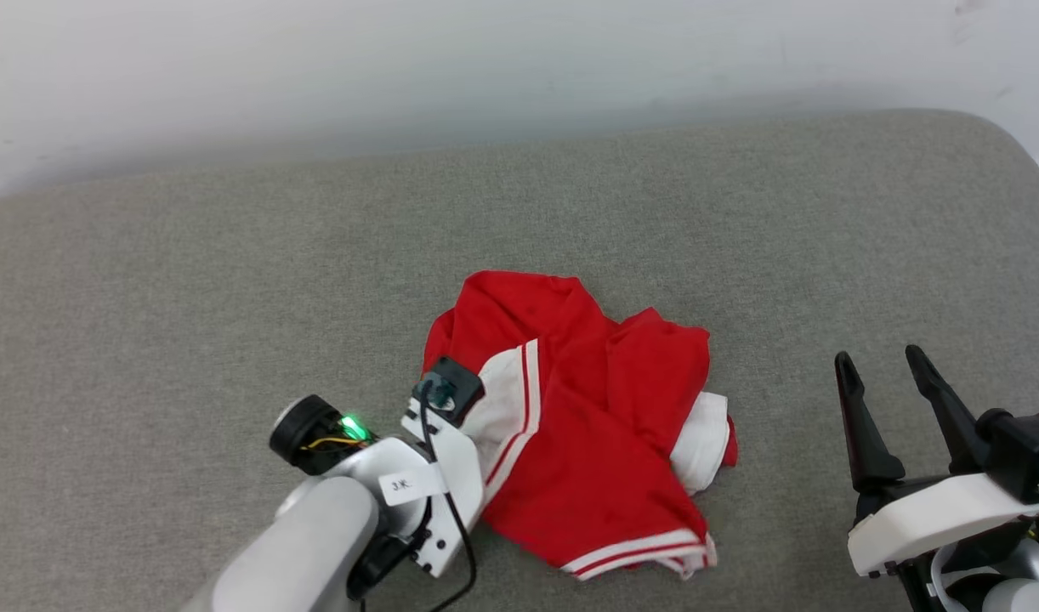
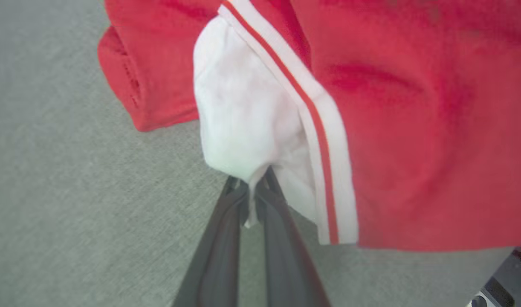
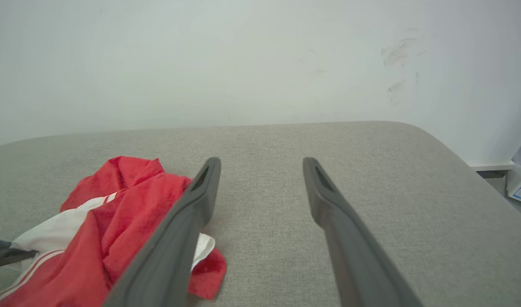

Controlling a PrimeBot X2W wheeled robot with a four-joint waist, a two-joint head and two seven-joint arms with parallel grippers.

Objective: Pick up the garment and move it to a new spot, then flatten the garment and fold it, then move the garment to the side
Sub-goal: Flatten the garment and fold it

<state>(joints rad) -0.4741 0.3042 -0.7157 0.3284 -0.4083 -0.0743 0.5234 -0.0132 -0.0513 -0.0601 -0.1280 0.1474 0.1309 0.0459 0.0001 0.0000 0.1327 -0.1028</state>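
Nearest, at the garment's left side, the left claw (image 2: 253,187) has its two dark fingers drawn together, clamped on a pinch of white sleeve cloth. The right claw (image 1: 878,355) hovers over bare grey fabric to the right of the garment and apart from it, its fingers spread wide and holding nothing.

Between them the garment (image 1: 587,425) lies in a crumpled heap on the bench (image 1: 230,255), well short of the far edge and well left of the rounded far right corner. It is bright red and soft, thrown into loose folds. The pinched sleeve end is a white panel edged with a white band that carries a thin red stripe. The same trim – white with a red line through it – runs along the hem at the heap's near edge. A second white sleeve end pokes out from under a red fold on the right side. The far part of the heap is plain red, bunched and slightly raised.

Beyond the bench's far edge stands a pale wall (image 1: 485,51).
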